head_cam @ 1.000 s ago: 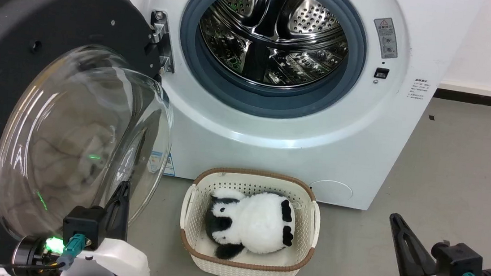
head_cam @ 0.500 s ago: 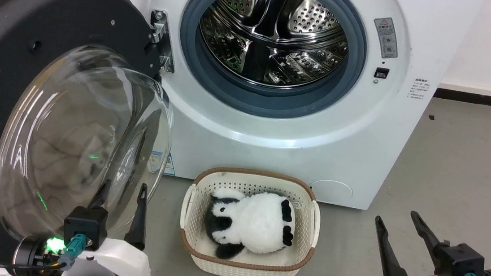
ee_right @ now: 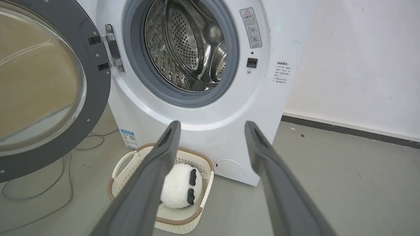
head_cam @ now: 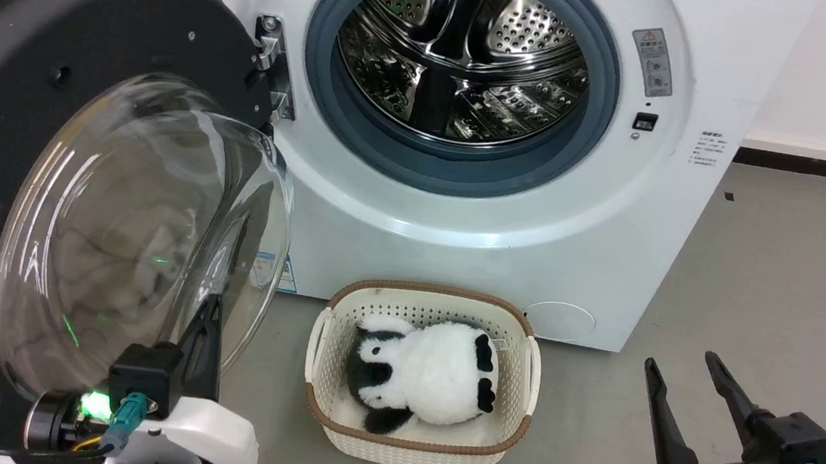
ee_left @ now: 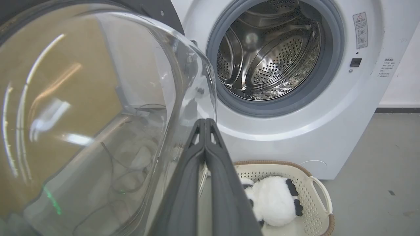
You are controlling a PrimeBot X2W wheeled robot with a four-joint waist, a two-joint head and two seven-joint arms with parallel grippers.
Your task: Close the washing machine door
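The washing machine door (head_cam: 100, 20) stands wide open on the left, its black rim around a bulging glass bowl (head_cam: 132, 235), hinged at the metal hinge (head_cam: 271, 67). The white washing machine (head_cam: 460, 214) shows its grey gasket and bare steel drum (head_cam: 468, 55). My left gripper (head_cam: 211, 311) is shut with nothing in it, its fingers close by the bowl's lower right edge; I cannot tell if they touch. In the left wrist view the left gripper (ee_left: 205, 122) points past the glass bowl (ee_left: 98, 108). My right gripper (head_cam: 681, 364) stands open over the floor at the lower right, its fingers (ee_right: 164, 154) spread toward the washing machine (ee_right: 210, 131).
A white basket (head_cam: 532, 372) holding a black-and-white plush panda (head_cam: 422, 377) sits on the floor right in front of the machine, between my grippers. Grey floor (head_cam: 779, 282) stretches to the right, up to a white wall. Cables (ee_right: 39, 196) lie on the floor under the door.
My left gripper opened briefly half a second ago and is shut again. My right gripper went from shut to open and has stayed open. The door has not moved.
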